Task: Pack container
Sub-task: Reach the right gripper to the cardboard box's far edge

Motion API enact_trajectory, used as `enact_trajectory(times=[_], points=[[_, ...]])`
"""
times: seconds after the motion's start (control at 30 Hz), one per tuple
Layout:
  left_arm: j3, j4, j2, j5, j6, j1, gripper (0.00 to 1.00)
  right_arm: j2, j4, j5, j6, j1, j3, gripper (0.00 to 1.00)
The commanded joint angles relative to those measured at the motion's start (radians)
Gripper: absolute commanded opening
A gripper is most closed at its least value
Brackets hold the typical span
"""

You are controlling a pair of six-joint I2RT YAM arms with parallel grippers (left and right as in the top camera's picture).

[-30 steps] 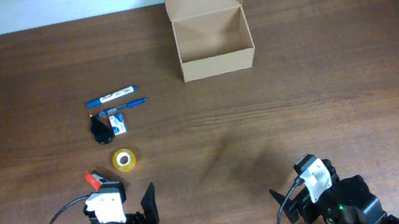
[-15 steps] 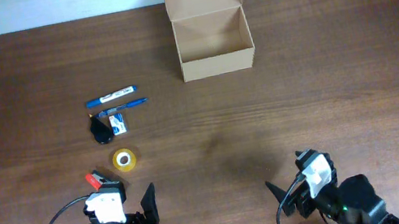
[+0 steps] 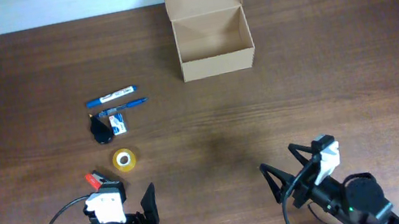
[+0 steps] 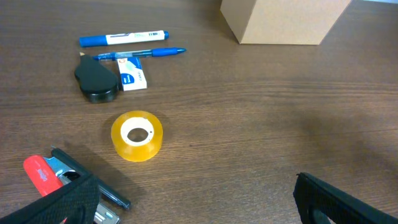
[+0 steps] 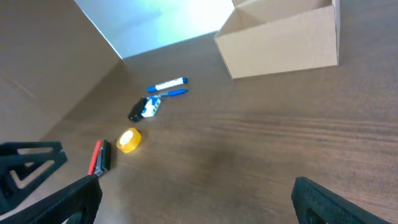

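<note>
The container point(image 3: 211, 32) is a tan cardboard box at the back, its flap lid open and its inside empty; it also shows in the left wrist view point(image 4: 283, 22) and the right wrist view point(image 5: 280, 40). A blue marker point(image 3: 112, 95), a blue pen point(image 3: 121, 107), a black object point(image 3: 100, 129), a small white-blue pack point(image 3: 117, 124) and a yellow tape roll point(image 3: 125, 159) lie at the left. My left gripper point(image 3: 126, 201) is open and empty, just in front of the tape roll point(image 4: 137, 135). My right gripper point(image 3: 285, 168) is open and empty near the front edge.
A red-and-black tool point(image 3: 95, 180) lies beside my left gripper and shows in the left wrist view point(image 4: 43, 174). The table's back edge point(image 3: 44, 26) meets a white wall. Bare wood lies between the box and my right gripper.
My right arm has lifted and tilted, and its fingers now show more widely near the front edge. The left arm and the objects have not moved.
</note>
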Motion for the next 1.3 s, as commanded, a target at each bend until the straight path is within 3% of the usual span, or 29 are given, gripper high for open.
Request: enact_trajectory(times=[0.0,0.23,0.37,0.57,0.77,1.2,1.27], points=[[-0.005,0.002,-0.010,-0.002,-0.010,0.006,1.00,0.095,0.046,0.005,0.009,0.009,0.019,0.99],[-0.005,0.002,-0.010,-0.002,-0.010,0.006,1.00,0.517,0.151,0.039,-0.082,0.008,0.225,0.99],[-0.005,0.002,-0.010,-0.002,-0.010,0.006,1.00,0.785,0.198,0.108,-0.243,0.004,0.412,0.99],[-0.005,0.002,-0.010,-0.002,-0.009,0.006,1.00,1.115,0.189,0.002,-0.244,-0.169,0.681,0.99],[-0.005,0.002,-0.010,-0.002,-0.009,0.006,1.00,1.369,0.190,-0.071,-0.325,-0.300,0.900,0.99],[-0.005,0.002,-0.010,-0.002,-0.010,0.006,1.00,1.903,0.229,0.016,-0.450,-0.333,1.265,1.00],[-0.005,0.002,-0.010,-0.002,-0.010,0.006,1.00,1.947,0.249,0.013,-0.449,-0.355,1.284,0.89]])
